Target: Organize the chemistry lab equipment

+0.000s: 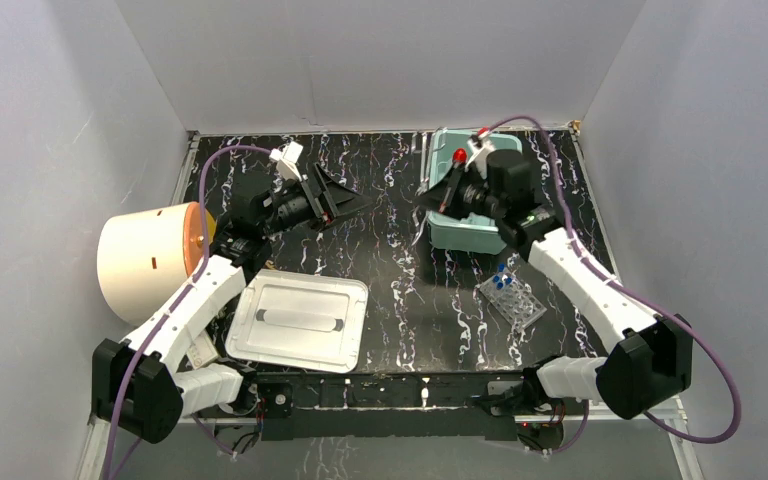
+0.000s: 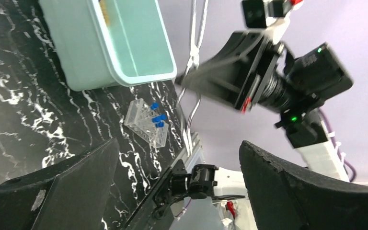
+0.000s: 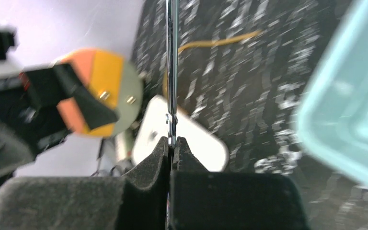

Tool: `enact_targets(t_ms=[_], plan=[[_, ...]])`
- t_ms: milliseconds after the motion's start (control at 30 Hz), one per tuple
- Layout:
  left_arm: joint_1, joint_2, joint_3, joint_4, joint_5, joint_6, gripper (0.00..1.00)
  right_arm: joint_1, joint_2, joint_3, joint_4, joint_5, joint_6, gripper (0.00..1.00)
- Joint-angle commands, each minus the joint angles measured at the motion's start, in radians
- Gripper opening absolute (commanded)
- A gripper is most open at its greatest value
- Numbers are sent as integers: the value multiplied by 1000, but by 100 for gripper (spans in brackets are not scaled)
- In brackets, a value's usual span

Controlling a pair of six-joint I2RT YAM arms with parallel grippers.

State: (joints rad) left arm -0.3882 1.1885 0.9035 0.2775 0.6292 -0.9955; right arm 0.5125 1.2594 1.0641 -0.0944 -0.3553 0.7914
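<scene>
My right gripper (image 3: 172, 141) is shut on a thin metal tool (image 3: 171, 72) and holds it in the air left of the teal bin (image 1: 465, 238). The tool also shows in the left wrist view (image 2: 190, 72), hanging from the right gripper (image 1: 428, 200). My left gripper (image 1: 353, 203) is open and empty, raised and facing the right gripper, its jaws wide apart (image 2: 179, 143). The clear tube rack (image 1: 513, 304) lies on the mat at the right with blue-capped tubes (image 1: 501, 281) in it; it shows again (image 2: 146, 125). Amber tubing (image 3: 220, 40) lies on the mat. The squeeze bottle is not clearly seen.
A large cream cylinder with an orange face (image 1: 148, 262) stands at the left edge. A white tray (image 1: 300, 320) lies at the front left. The teal bin (image 2: 100, 57) has something amber inside. Grey walls close in three sides.
</scene>
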Motion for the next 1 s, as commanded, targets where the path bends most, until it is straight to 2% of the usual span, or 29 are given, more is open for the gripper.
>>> enact_targets(t_ms=[0, 167, 267, 567, 833, 967], plan=[[7, -74, 27, -196, -67, 108, 96, -146, 40, 152, -193, 156, -239, 0], [6, -147, -48, -245, -76, 111, 96, -314, 114, 233, -278, 205, -344, 0], [6, -178, -104, -239, -73, 93, 96, -359, 179, 294, -340, 246, -419, 0], [6, -143, -114, -253, -60, 92, 96, -374, 367, 381, -367, 288, -525, 0], [6, -139, -114, -271, -75, 100, 96, -388, 514, 438, -403, 256, -578, 0], [7, -144, -124, -285, -83, 105, 96, -388, 538, 433, -411, 239, -576, 0]])
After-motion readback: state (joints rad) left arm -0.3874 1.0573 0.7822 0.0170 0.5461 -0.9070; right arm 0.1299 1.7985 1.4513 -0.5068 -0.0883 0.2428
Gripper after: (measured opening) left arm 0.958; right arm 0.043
